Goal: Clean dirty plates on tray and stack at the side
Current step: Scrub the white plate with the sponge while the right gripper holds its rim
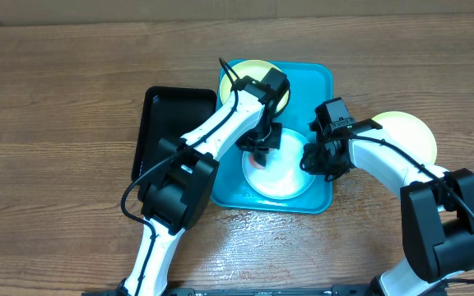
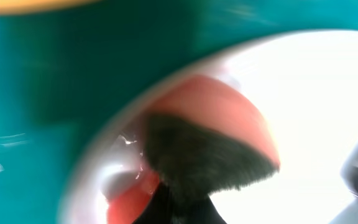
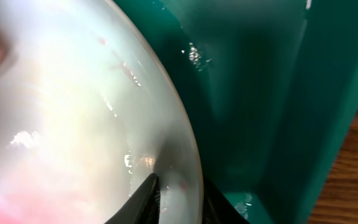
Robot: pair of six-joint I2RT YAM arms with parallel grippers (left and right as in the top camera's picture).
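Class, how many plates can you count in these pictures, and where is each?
3. White plate on the tray's near half; yellow plate at its far end, partly under the left arm; second yellow plate on the table beside it. Others may hide beneath.

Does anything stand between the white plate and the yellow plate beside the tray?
Only the raised rim of the tray and the right gripper, whose fingers straddle the white plate's rim; nothing loose shows.

Soft, even light is falling on the table [image 1: 56, 82] in the sharp overhead view, leaving only faint shadows. The left wrist view is blurring heavily up close, and the white plate [image 3: 73, 93] is glaring, washing out.
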